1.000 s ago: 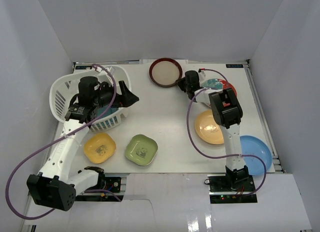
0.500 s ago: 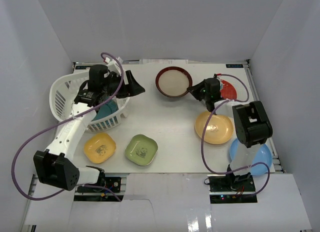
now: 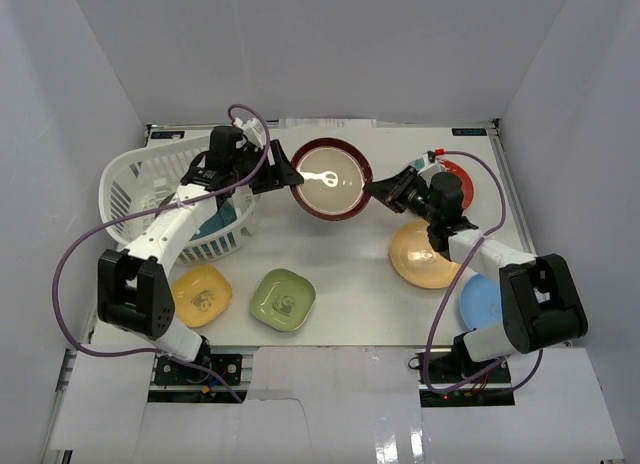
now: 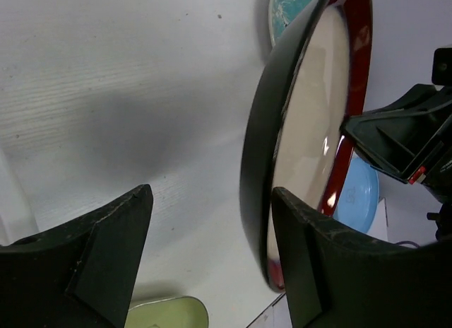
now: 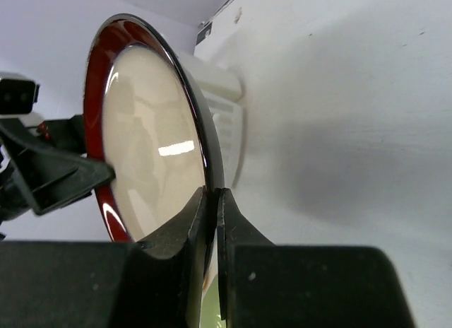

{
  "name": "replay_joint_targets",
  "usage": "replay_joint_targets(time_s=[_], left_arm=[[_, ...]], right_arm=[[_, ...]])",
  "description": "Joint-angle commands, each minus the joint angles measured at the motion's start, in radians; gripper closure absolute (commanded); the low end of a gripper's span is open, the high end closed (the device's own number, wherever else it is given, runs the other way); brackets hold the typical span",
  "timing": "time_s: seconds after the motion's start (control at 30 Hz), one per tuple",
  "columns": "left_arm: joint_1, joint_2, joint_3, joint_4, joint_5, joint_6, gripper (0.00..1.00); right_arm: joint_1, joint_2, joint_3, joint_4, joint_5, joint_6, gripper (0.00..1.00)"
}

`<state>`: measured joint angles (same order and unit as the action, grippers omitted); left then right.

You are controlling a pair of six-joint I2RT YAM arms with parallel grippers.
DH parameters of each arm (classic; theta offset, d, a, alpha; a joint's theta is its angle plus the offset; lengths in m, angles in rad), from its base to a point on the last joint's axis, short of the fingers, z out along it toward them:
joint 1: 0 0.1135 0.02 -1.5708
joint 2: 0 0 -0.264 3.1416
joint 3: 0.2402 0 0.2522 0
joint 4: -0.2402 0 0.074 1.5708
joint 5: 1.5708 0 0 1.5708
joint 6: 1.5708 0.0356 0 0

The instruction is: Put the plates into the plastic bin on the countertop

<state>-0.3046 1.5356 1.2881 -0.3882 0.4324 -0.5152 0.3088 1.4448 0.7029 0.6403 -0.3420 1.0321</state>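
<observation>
I hold the red-rimmed plate (image 3: 330, 179) lifted over the countertop (image 3: 350, 254), just beside the plastic bin (image 3: 125, 189) and between the two arms. The right gripper (image 5: 212, 194) pinches the plate's rim on the side away from the bin, with its fingers pressed together on the edge. The left gripper (image 4: 212, 261) stands spread, and the opposite rim sits between its fingers (image 4: 99, 261) — close to one of them and apart from the other.

To me this looks like a handover. To do it well, I would push the left gripper a little deeper over the rim and centre it, then close firmly. Only after that should the right one let go — otherwise the glossy plate can slip or swing. A teal plate (image 3: 215, 224) lies in the bin already.
</observation>
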Motion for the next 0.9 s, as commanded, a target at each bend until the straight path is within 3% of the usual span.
replay_joint_targets(time_s=[0.0, 0.03, 0.07, 0.17, 0.2, 0.3, 0.33, 0.4, 0.43, 0.53, 0.67, 0.8, 0.87], left_arm=[[-0.013, -0.026, 0.001, 0.112, 0.035, -0.037, 0.23], [-0.014, -0.023, -0.001, 0.117, 0.032, -0.040, 0.28], [-0.017, -0.022, -0.003, 0.118, 0.032, -0.039, 0.41], [-0.019, -0.020, -0.010, 0.117, 0.031, -0.037, 0.68], [-0.021, -0.023, -0.015, 0.115, 0.020, -0.037, 0.83], [-0.021, -0.054, -0.026, 0.109, -0.006, -0.034, 0.97], [-0.021, -0.063, -0.026, 0.101, -0.036, -0.032, 1.00], [-0.018, -0.089, -0.010, 0.074, -0.063, -0.023, 1.00], [-0.019, -0.098, -0.004, 0.066, -0.096, -0.022, 1.00], [-0.004, -0.156, 0.019, 0.043, -0.168, -0.020, 1.00], [0.129, -0.239, 0.050, 0.008, -0.190, -0.049, 1.00], [0.292, -0.331, 0.073, -0.053, -0.217, -0.063, 1.00], [0.364, -0.351, 0.080, -0.101, -0.304, -0.039, 1.00]], right_arm=[[0.010, -0.081, 0.014, 0.205, -0.124, 0.059, 0.92], [0.013, -0.087, 0.007, 0.202, -0.127, 0.056, 0.92], [0.015, -0.099, 0.003, 0.199, -0.129, 0.056, 0.92], [0.018, -0.113, -0.016, 0.190, -0.132, 0.049, 0.92], [0.019, -0.116, -0.019, 0.187, -0.137, 0.046, 0.92], [0.021, -0.133, -0.031, 0.171, -0.137, 0.039, 0.92], [0.021, -0.136, -0.033, 0.150, -0.137, 0.036, 0.85], [0.032, -0.150, -0.016, 0.107, -0.144, -0.001, 0.64], [0.044, -0.155, -0.002, 0.037, -0.147, -0.023, 0.41], [0.062, -0.190, 0.032, -0.039, -0.149, -0.107, 0.18], [0.064, -0.277, -0.003, -0.089, -0.144, -0.138, 0.06], [0.067, -0.348, -0.048, -0.139, -0.124, -0.187, 0.04], [0.067, -0.377, -0.059, -0.165, -0.112, -0.210, 0.03]])
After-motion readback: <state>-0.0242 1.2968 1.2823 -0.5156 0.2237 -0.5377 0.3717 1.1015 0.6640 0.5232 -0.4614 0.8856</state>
